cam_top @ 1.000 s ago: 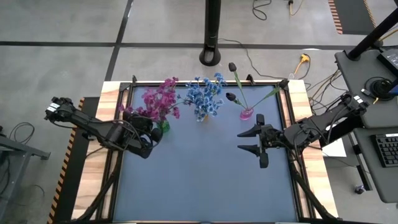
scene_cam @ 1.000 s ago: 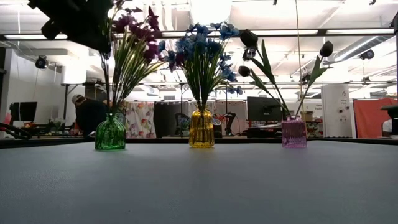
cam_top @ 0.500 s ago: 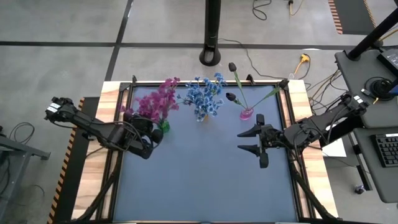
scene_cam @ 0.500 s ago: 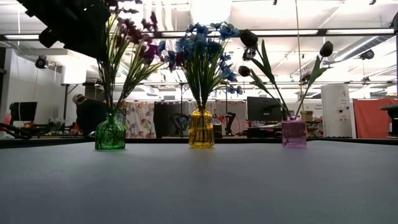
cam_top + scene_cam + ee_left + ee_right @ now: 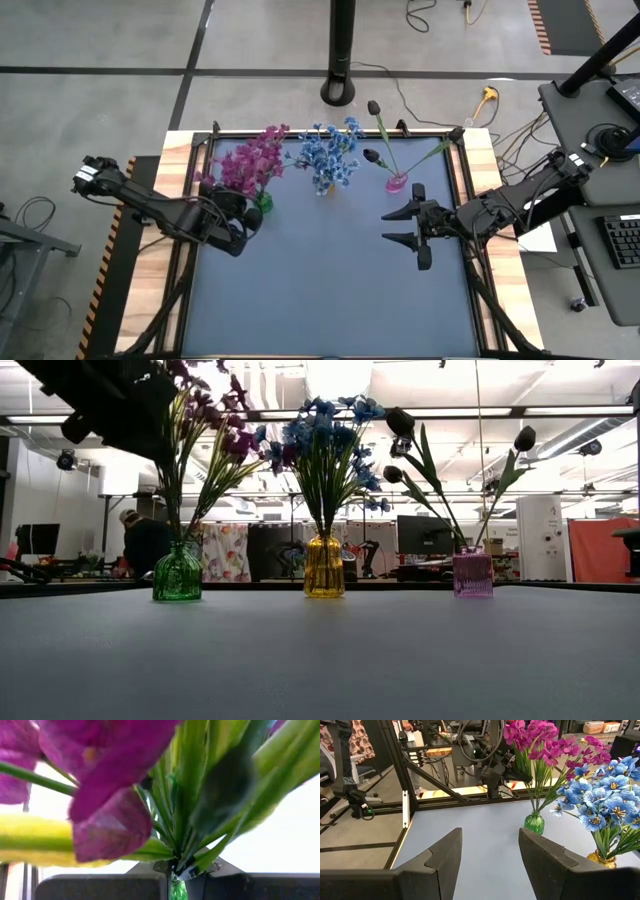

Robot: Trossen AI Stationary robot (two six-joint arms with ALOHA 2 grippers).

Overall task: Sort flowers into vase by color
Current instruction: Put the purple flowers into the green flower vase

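Note:
Magenta flowers (image 5: 250, 163) stand with their stems in a green vase (image 5: 264, 204) at the table's far left. Blue flowers (image 5: 330, 155) stand in a yellow vase (image 5: 323, 567), and dark purple tulips (image 5: 375, 130) stand in a pink vase (image 5: 397, 183). My left gripper (image 5: 247, 213) is beside the green vase, up among the magenta stems (image 5: 175, 845), with its fingers nearly together. My right gripper (image 5: 398, 226) is open and empty, on the near side of the pink vase. My left gripper is closed on thin green stems of the magenta flowers (image 5: 176, 887), a little above the green vase's neck. It comes level from the table's left side, across the upright stems. Flowers and leaves hide how many stems it has. Their lower ends stay in the vase.
The three vases stand in a row along the table's far edge. The blue mat (image 5: 320, 290) nearer than them is bare. A black frame (image 5: 190, 240) runs round the table. A person (image 5: 140, 545) stands in the room beyond.
The heads of the magenta flowers have swung a little toward the table's left edge, while the green vase has stayed in place. My left arm has come down slightly. My right gripper has kept still.

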